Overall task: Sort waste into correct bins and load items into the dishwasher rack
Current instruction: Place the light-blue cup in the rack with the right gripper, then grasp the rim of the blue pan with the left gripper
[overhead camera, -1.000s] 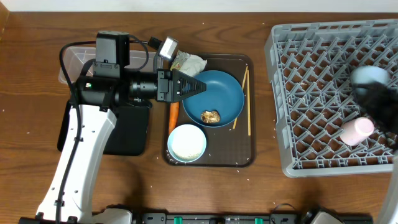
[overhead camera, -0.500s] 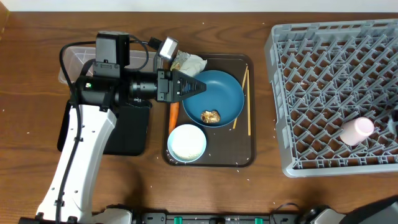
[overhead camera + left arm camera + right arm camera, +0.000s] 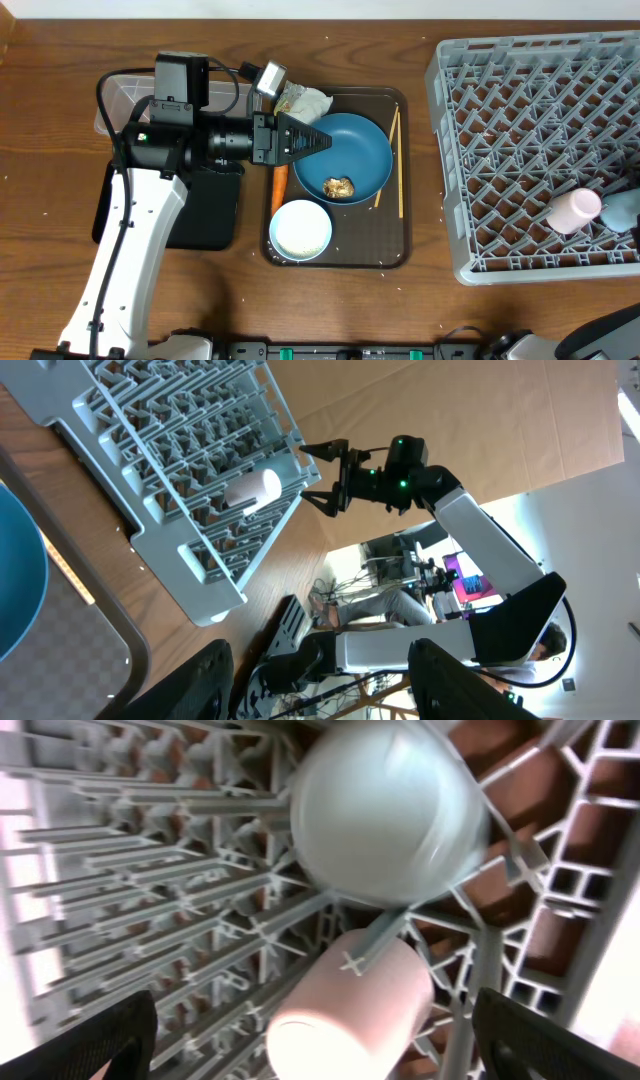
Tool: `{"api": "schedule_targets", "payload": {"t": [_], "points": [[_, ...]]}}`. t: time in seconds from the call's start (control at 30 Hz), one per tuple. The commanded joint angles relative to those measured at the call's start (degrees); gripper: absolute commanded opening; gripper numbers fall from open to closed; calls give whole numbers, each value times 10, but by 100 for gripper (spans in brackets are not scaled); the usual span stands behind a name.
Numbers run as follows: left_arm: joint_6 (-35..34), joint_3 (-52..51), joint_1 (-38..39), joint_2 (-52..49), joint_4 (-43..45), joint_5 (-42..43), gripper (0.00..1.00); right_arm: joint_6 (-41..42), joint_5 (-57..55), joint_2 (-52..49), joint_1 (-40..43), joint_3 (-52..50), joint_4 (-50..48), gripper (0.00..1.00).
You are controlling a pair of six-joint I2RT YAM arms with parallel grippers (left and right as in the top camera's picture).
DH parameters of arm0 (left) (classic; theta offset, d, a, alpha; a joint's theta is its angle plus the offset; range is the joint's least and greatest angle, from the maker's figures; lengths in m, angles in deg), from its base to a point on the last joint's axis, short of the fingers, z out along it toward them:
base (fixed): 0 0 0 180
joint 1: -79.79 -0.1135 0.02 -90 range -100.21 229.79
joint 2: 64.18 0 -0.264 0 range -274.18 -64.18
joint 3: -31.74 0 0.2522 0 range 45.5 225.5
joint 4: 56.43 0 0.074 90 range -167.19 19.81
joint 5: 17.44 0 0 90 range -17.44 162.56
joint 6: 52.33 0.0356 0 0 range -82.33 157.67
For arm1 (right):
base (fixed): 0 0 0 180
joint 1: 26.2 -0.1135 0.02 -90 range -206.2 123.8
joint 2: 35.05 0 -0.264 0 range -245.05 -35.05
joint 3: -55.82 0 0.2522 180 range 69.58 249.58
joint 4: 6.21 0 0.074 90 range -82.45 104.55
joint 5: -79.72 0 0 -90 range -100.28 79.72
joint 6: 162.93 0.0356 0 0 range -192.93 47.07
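The light-blue cup (image 3: 621, 210) lies in the grey dishwasher rack (image 3: 530, 120) beside the pink cup (image 3: 573, 210). In the right wrist view both cups, the light-blue one (image 3: 385, 815) and the pink one (image 3: 350, 1010), lie among the pegs. My right gripper (image 3: 330, 1055) is open and empty above them; it also shows in the left wrist view (image 3: 325, 475). My left gripper (image 3: 322, 140) is open and empty over the left rim of the dark-blue bowl (image 3: 365, 150), which holds the brown food lump (image 3: 339, 187). The white bowl (image 3: 301, 229) holds rice. The carrot (image 3: 280, 180), wrapper (image 3: 303, 100) and chopsticks (image 3: 399, 170) lie on the tray.
The brown serving tray (image 3: 385, 245) holds the bowls. The clear tub (image 3: 120, 95) and black tray (image 3: 200, 225) are partly under my left arm. The rack fills the right side to the table edge.
The right gripper carried the light-blue cup down from the rack's upper right, let it go beside the pink cup and left the overhead view. The left arm has not moved.
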Motion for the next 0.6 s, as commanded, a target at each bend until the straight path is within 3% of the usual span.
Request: {"api": "schedule_targets", "payload": {"t": [0.0, 0.1, 0.23, 0.47, 0.57], "points": [[-5, 0, 7, 1, -1, 0, 57, -25, 110, 10, 7, 24, -13, 91], [-4, 0, 16, 3, -4, -43, 57, -59, 190, 26, -9, 33, -22, 86], [0, 0, 32, 18, -61, -232, 58, -107, 231, 68, -76, 42, -21, 85], [-2, -2, 66, 25, -209, -595, 57, -169, 110, 134, -298, 42, -5, 91], [-15, -13, 80, 18, -239, -682, 57, -169, 59, 134, -382, 42, 9, 92]]}}
